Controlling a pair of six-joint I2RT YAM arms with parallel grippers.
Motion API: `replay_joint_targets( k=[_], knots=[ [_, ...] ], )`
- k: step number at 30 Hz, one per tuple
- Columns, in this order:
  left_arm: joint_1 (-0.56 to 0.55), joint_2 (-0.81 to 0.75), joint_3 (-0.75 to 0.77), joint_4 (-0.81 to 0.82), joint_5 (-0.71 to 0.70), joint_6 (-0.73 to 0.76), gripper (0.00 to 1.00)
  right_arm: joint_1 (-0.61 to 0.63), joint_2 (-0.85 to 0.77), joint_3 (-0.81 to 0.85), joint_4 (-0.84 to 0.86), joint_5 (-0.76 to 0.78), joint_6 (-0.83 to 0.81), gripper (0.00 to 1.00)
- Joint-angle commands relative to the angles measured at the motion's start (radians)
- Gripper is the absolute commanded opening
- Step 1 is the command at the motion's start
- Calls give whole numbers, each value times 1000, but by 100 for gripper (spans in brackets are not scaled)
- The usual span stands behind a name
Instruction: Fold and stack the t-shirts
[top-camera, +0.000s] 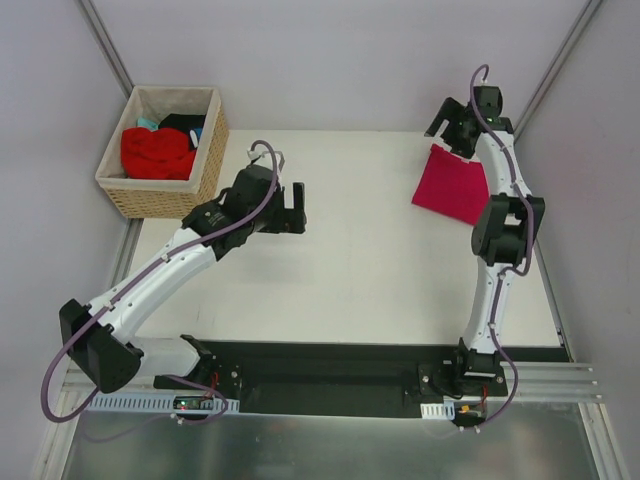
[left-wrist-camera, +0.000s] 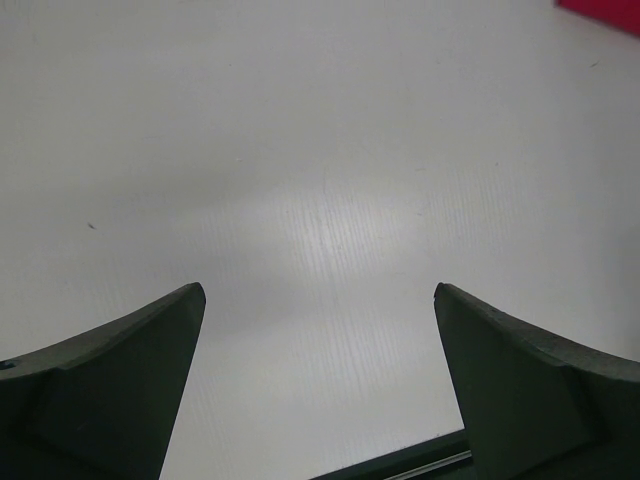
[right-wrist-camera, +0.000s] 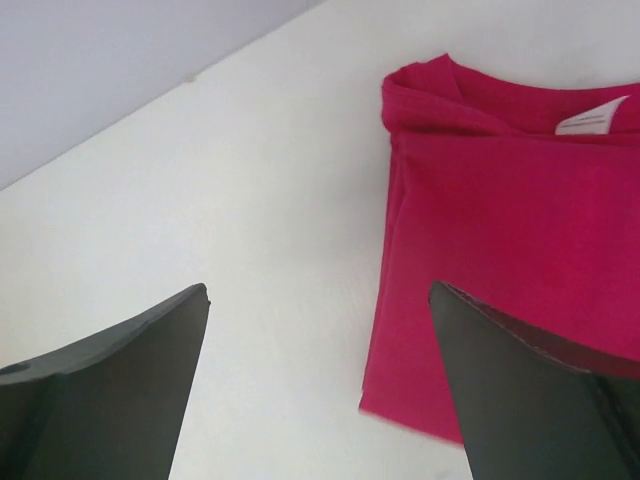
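From above: a folded magenta-pink cloth t-shirt (top-camera: 452, 185) lies flat by the far right edge of the white table (top-camera: 380, 270), and the right gripper (top-camera: 450, 135) is spread wide over its far corner. A crumpled bright red t-shirt (top-camera: 157, 153) sits in the woven wicker basket (top-camera: 205, 165) at the far left corner. The left gripper (top-camera: 292, 208) hangs mid-table, jaws wide. Left wrist: fingers apart over bare surface. Right wrist: fingers apart, the pink collar and a white neck label (right-wrist-camera: 590, 118) showing.

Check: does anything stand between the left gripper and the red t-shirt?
Yes: the wall of the wicker basket stands between the left gripper and the red t-shirt lying inside it; a reach from above looks open.
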Motion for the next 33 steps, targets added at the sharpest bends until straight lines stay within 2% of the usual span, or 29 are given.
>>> replay_joint_targets(
  k=[1,4,13,23,28,33],
  knots=[
    [10,-68,-16,32,29,-11,99,1,-269,-74,-73,118,-86,96],
    [10,-71,-16,32,32,-11,99,-7,-327,-172,-131,186,-94,96],
    [11,-97,-29,33,41,-11,99,-25,-447,-532,-111,233,-55,96],
    [11,-115,-47,39,44,-10,99,-24,-574,-796,-85,250,5,96],
    [11,-117,-45,42,54,-14,99,-21,-571,-881,-90,345,25,96],
    [11,-134,-55,42,48,-13,99,-22,-504,-880,-84,351,22,96]
  ],
)
